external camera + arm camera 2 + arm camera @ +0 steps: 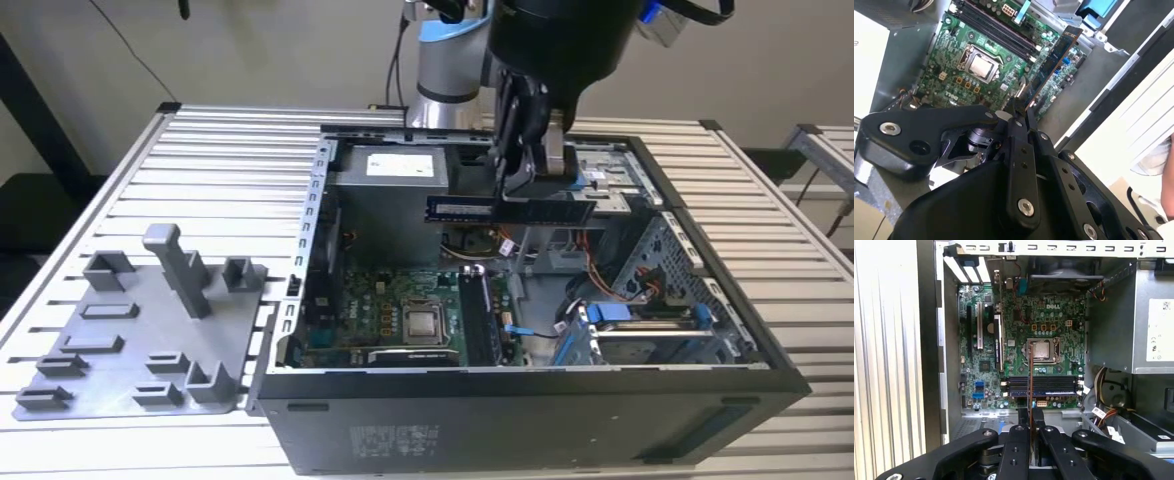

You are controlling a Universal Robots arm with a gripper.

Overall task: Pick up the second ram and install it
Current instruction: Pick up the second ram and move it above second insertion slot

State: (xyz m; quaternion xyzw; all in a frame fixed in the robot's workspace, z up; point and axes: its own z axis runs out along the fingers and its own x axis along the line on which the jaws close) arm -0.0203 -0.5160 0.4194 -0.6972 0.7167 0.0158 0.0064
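While it hangs above the open computer case (534,420), gripper (531,192) pinches the second ram (461,208) by its upper edge; stick level, well above motherboard (1054,325).

You're in a robotics lab: an opened computer case (534,425) on a slotted aluminium table (227,150), with a robot arm (561,40) above it.

Open room beneath gripper (533,193); power supply (388,166) alongside

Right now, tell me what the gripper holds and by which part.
The gripper holds the second ram, jaws shut on its upper long edge near mid-length.
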